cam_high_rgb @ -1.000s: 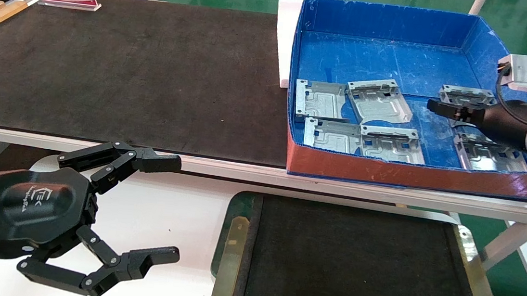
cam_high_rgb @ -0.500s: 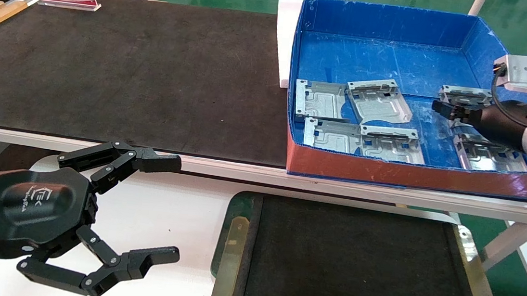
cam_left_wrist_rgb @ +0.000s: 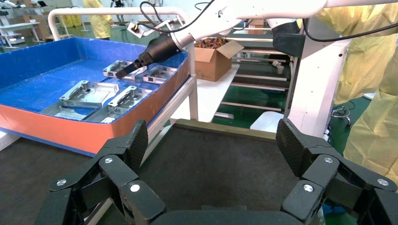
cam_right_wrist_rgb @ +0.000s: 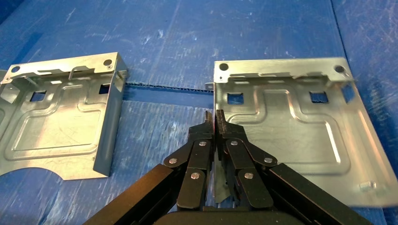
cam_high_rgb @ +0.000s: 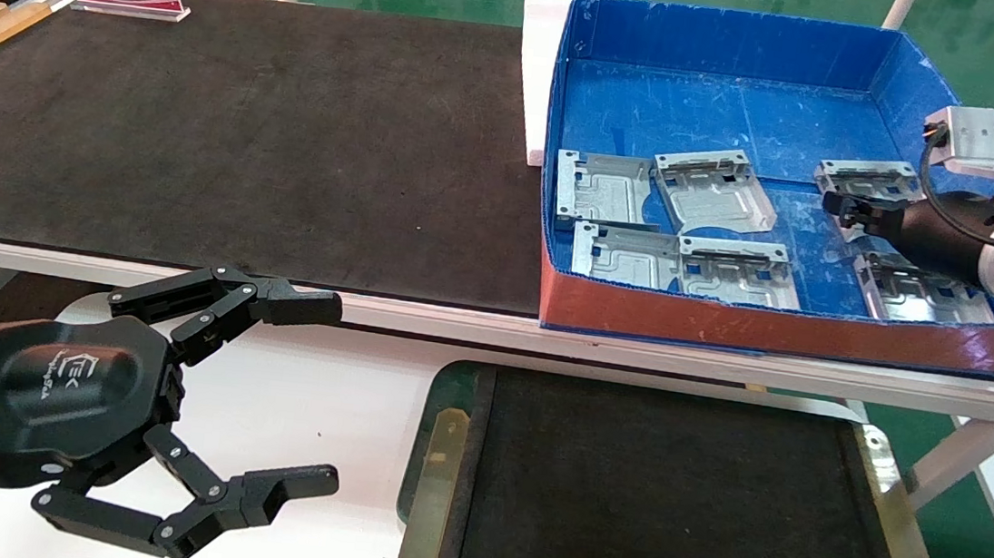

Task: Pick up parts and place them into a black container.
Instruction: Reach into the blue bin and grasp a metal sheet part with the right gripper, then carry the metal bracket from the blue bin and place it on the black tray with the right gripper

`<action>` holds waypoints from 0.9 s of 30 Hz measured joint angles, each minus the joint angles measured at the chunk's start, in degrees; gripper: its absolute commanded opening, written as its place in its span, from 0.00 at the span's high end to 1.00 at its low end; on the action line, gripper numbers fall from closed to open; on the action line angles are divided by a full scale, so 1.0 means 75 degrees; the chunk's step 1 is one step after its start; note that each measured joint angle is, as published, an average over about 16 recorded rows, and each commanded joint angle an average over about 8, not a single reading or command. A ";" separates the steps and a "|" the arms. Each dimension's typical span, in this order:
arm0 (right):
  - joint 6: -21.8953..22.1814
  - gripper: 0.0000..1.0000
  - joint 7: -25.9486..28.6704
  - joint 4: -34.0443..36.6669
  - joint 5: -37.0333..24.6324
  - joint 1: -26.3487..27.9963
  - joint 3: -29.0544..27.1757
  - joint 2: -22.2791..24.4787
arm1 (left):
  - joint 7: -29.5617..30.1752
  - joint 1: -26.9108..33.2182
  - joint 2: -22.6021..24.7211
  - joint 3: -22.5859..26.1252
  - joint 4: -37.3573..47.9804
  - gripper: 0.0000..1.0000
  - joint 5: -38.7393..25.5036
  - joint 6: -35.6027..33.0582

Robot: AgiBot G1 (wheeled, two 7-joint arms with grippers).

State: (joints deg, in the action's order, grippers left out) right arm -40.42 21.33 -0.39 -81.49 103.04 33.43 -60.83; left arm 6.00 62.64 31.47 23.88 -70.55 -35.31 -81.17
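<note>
I am gripping with my right gripper [cam_right_wrist_rgb: 215, 123] the side edge of one of the parts [cam_right_wrist_rgb: 286, 126]; the fingers are pressed together on that thin raised wall. This plate is sitting at about 2 o'clock in the head view, inside the blue box [cam_high_rgb: 739, 42], and it seems to be tilting a little off the floor. Its neighbour plate [cam_right_wrist_rgb: 61, 117] is lying just beside, apart from my fingers. My left gripper [cam_high_rgb: 267, 394] is waiting at 8 o'clock, spread wide and holding nothing. The black container [cam_high_rgb: 886, 499] is lying at 5 o'clock with no plate showing in it.

I am worrying about the grip: I am pinching only one edge, so the plate may swing or slip out while lifting. Also its low corner may be catching the red front wall [cam_high_rgb: 784, 329] when I am carrying it over.
</note>
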 measured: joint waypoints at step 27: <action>-0.2910 1.00 -0.2433 -0.1182 0.0798 -0.0274 -0.0486 0.1263 | 0.0000 0.0000 0.0000 0.0000 0.0000 0.00 0.0000 0.0000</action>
State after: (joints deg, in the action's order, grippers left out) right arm -62.24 3.08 -9.25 -75.50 100.98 29.79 -51.36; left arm 6.00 62.64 31.47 23.88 -70.55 -35.31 -81.17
